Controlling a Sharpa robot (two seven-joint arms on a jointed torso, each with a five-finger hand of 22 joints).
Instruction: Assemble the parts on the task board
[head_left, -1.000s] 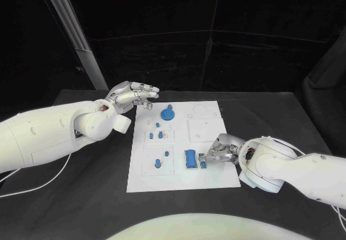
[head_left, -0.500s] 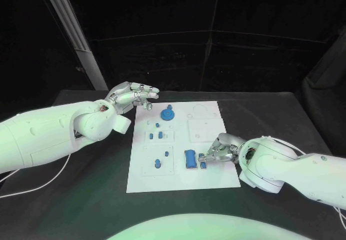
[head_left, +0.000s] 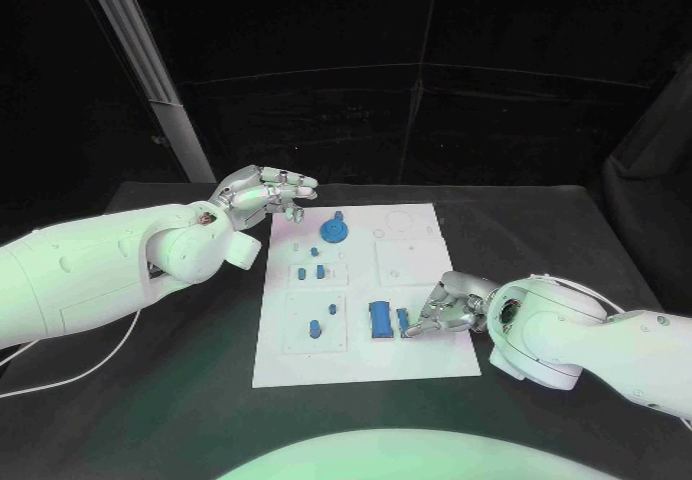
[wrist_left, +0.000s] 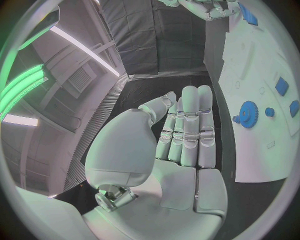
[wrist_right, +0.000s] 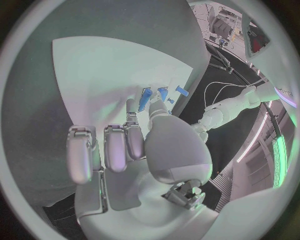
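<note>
The white task board (head_left: 433, 352) lies mid-table. On it are a blue gear (head_left: 335, 230), several small blue parts (head_left: 309, 270) in the middle, and a blue block (head_left: 381, 318) near the front. Right beside the block stands a small blue part (head_left: 404, 320). My right hand (head_left: 450, 306) reaches onto the board's right side and has a fingertip beside that part (wrist_right: 145, 98). My left hand (head_left: 268, 191) hovers off the board's far left corner, fingers (wrist_left: 189, 125) side by side, holding nothing. The gear (wrist_left: 248, 113) lies beside it.
Black table (head_left: 173, 400) surrounds the board, with free room on both sides. A grey slanted post (head_left: 159, 95) rises behind the left arm. Several empty recesses (head_left: 407, 258) sit on the board's right half.
My right arm has shifted slightly right and nearer, its fingertips staying at the small blue part. The left hand and the other parts have not moved.
</note>
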